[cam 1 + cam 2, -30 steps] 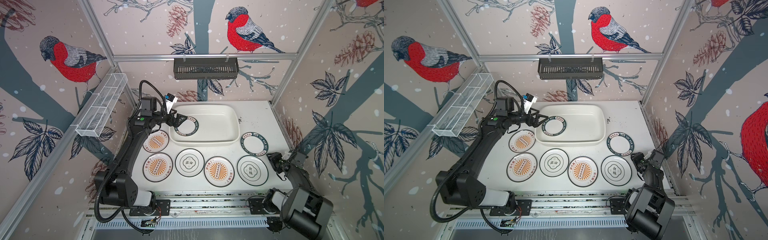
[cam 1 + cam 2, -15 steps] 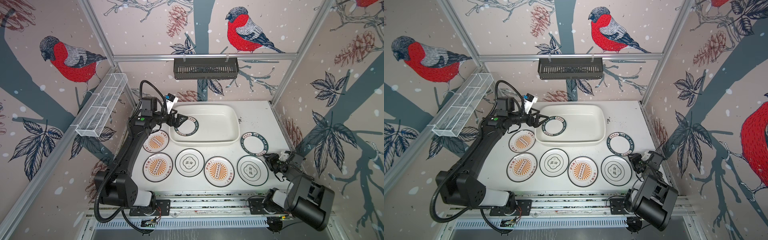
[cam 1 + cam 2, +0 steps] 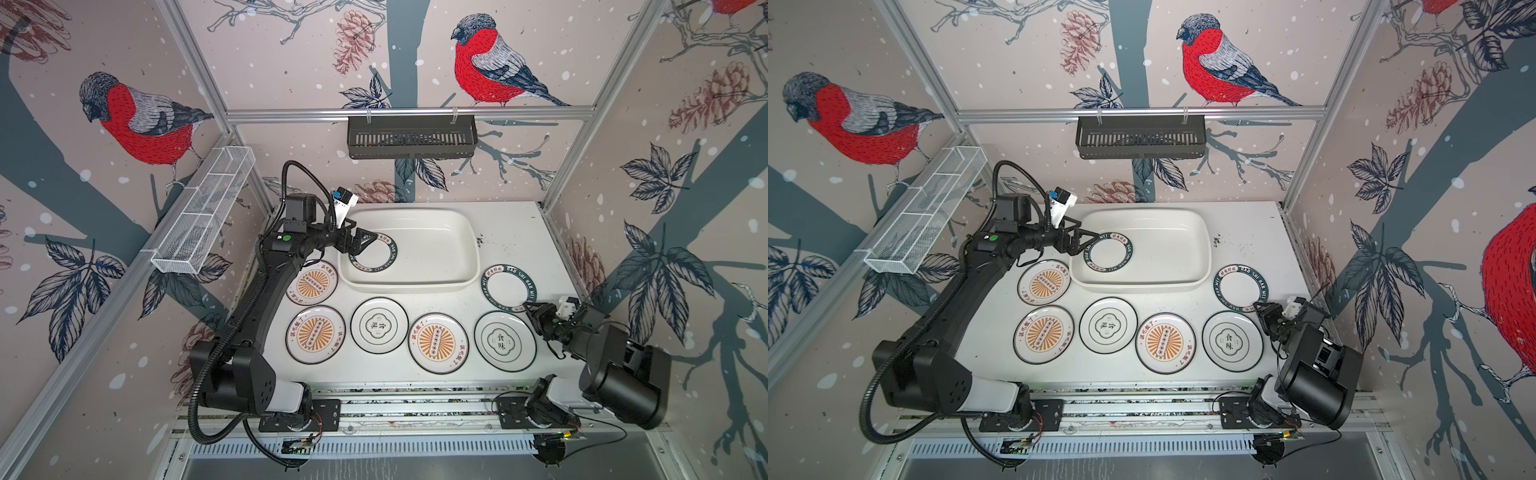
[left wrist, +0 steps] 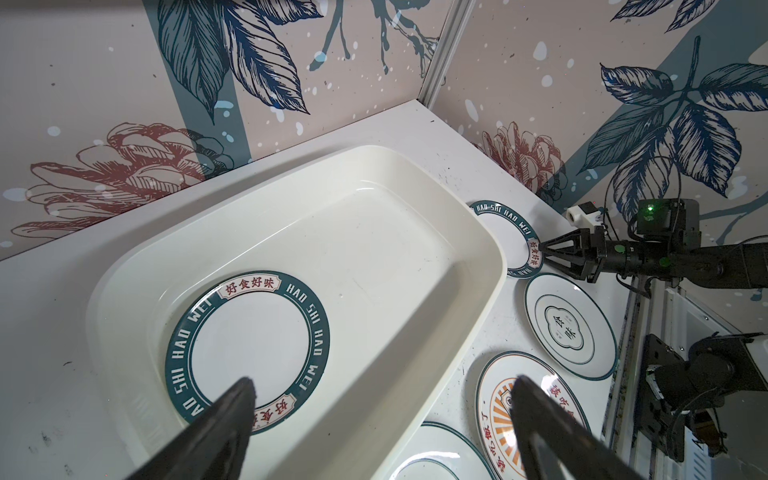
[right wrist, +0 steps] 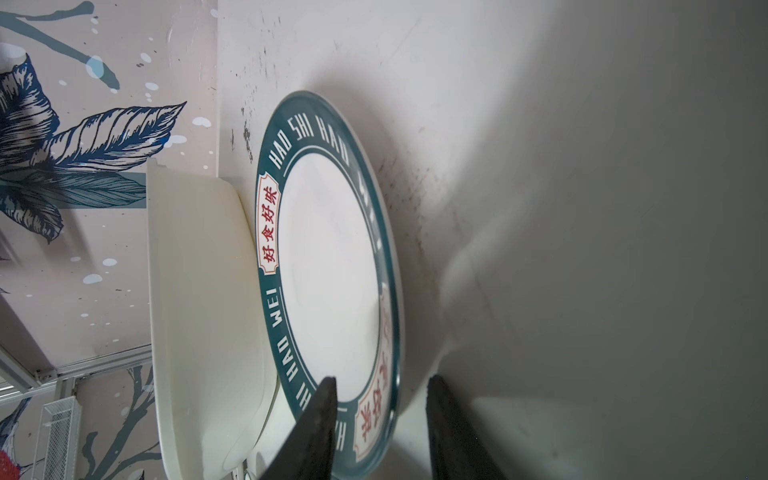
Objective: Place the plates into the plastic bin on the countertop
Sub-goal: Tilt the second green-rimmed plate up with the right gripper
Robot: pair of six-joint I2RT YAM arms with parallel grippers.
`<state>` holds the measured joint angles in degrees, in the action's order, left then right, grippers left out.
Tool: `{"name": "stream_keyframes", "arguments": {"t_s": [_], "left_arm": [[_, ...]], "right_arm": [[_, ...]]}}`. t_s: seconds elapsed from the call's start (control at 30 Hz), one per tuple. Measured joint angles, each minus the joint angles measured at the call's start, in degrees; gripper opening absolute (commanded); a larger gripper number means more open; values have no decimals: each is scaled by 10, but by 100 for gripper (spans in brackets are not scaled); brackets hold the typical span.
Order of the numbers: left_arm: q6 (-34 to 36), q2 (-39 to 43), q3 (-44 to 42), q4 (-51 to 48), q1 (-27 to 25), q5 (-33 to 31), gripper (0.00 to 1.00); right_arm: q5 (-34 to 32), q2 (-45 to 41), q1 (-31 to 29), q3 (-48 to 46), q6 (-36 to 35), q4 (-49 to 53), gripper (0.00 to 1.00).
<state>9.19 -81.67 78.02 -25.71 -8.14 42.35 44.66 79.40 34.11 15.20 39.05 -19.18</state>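
Observation:
One dark-banded lettered plate [image 3: 374,253] [image 3: 1111,253] [image 4: 247,353] lies flat at the left end of the plastic bin [image 3: 415,286] [image 3: 1138,283] [image 4: 374,232]. My left gripper [image 3: 368,247] [image 3: 1090,245] [image 4: 382,380] hovers open over the bin's left end, holding nothing. A second lettered plate [image 3: 510,287] [image 3: 1241,288] [image 5: 328,270] rests on the countertop [image 3: 511,232] right of the bin. My right gripper [image 3: 530,309] [image 3: 1260,309] [image 5: 382,379] straddles its near rim, one finger over the plate, one outside it, still apart. Several more plates lie in front of the bin.
In front of the bin are orange sunburst plates [image 3: 312,284] [image 3: 316,334] [image 3: 437,343] and quatrefoil plates [image 3: 379,325] [image 3: 505,340]. A black slatted basket [image 3: 411,137] hangs on the back wall, a white wire-mesh basket [image 3: 203,216] on the left wall. Aluminium rails [image 3: 415,399] edge the front.
My right gripper has reached forward to the lettered plate's near rim and its jaws have narrowed. The left arm and all plates have stayed put.

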Motion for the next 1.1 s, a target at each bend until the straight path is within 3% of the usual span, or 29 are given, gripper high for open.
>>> {"name": "stream_keyframes", "arguments": {"t_s": [0.5,0.77,1.1], "left_arm": [[5,1,0,-4,-3,25,94],[83,-5,12,-77,-33,79,94],[124,2,9,-113,-68,73,94]], "right_arm": [[22,76,0,11,14,-86,33],[32,111,0,12,15,-129,25],[30,121,1,12,15,-140,16]]}}
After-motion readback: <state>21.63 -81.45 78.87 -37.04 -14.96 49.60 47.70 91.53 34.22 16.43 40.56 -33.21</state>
